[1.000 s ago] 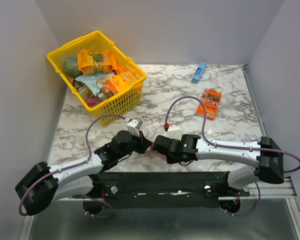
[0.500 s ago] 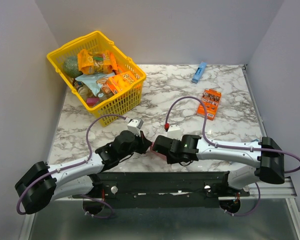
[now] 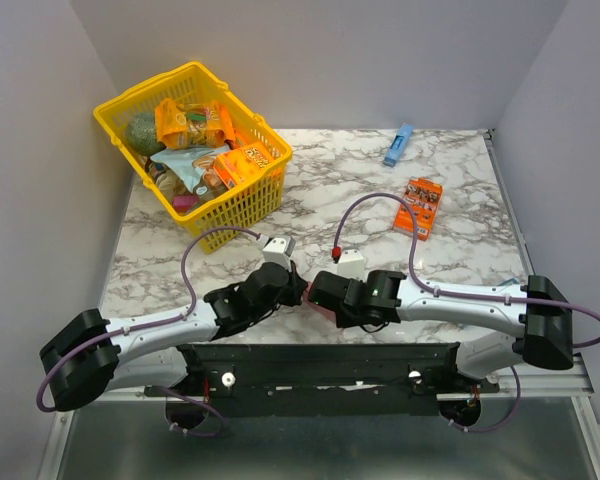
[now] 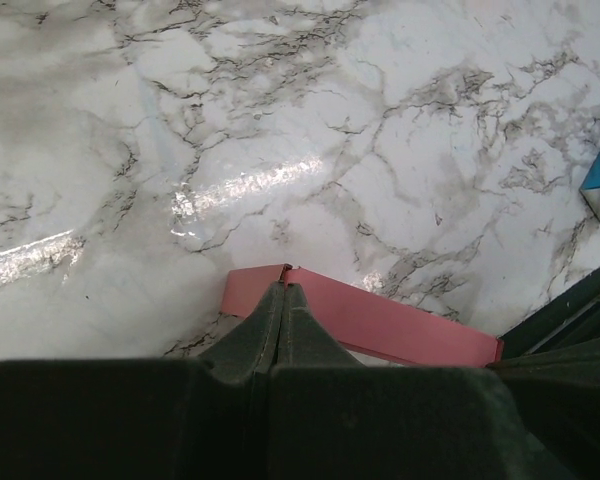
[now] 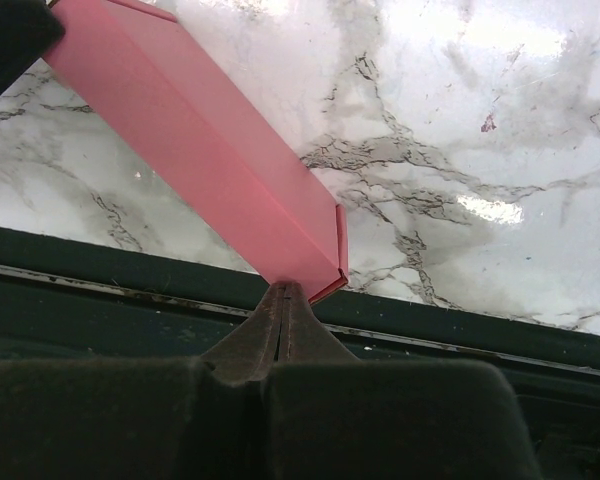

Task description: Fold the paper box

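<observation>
The pink paper box (image 5: 210, 160) is a long, narrow folded card held between my two grippers at the table's near edge. In the top view only a sliver of it (image 3: 305, 296) shows between the wrists. My left gripper (image 4: 283, 290) is shut on its upper edge near one end (image 4: 380, 322). My right gripper (image 5: 285, 290) is shut on the other end's corner, over the dark front rail. The two grippers almost meet in the top view, left (image 3: 292, 292) and right (image 3: 318, 298).
A yellow basket (image 3: 185, 92) of snacks stands at the back left. An orange printed snack box (image 3: 419, 206) lies right of centre, a slim blue box (image 3: 398, 145) at the back. The dark front rail (image 3: 320, 358) runs just below the grippers.
The left gripper has turned a little, staying close to the right gripper. The right arm has barely moved.
</observation>
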You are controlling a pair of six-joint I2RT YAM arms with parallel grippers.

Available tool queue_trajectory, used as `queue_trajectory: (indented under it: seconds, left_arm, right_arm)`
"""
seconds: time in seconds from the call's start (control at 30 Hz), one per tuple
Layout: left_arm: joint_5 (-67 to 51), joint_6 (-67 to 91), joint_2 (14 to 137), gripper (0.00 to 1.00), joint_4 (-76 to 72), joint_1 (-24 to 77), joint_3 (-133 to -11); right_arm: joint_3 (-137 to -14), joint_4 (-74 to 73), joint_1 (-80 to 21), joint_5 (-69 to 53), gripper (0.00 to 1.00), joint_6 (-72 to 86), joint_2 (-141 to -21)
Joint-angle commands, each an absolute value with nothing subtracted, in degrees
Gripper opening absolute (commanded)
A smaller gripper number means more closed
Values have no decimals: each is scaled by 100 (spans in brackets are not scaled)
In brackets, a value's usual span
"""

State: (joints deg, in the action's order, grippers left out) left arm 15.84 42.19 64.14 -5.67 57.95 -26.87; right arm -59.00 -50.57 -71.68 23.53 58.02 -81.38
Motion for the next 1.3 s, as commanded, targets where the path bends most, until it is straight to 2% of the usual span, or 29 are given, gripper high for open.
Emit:
queue_trajectory:
  seconds: [0.0,0.1,0.2,0.23,0.33,0.53,0.6,0.83,1.0,1.27]
  left_arm:
    - [1793,4368,6750,0,1037,6012,-2338]
    - [1811,4386,6680,0,1002,6012,-2355]
    - [1837,4351,6575,6,923,6012,-2382]
    - [1828,4333,6557,12,888,6012,-2382]
    - [1828,4316,6635,21,870,6012,-2417]
    - [1854,4377,6776,31,888,6012,-2400]
    - [1846,4429,6785,31,879,6012,-2365]
    - [1574,4605,6767,15,563,6012,-2101]
    - [1284,4930,6978,13,264,6082,-1680]
    - [1380,5089,7128,11,27,6249,-1652]
  right_arm:
    - [-5581,-5344,-7181,2303,2,5845,-8306]
    - [-5572,-5361,-7181,2303,3,5854,-8297]
    - [-5555,-5361,-7181,2303,3,5862,-8262]
    - [-5555,-5361,-7181,2303,3,5862,-8270]
    - [-5581,-5361,-7172,2303,3,5854,-8262]
    - [-5581,-5361,-7181,2303,2,5862,-8235]
    - [-5581,-5370,-7181,2303,3,5871,-8209]
    - [-5590,-5388,-7172,2329,3,5871,-8200]
    - [-5590,-5396,-7181,2338,3,5880,-8183]
    - [-5616,-5309,-7181,2399,2,5862,-8139]
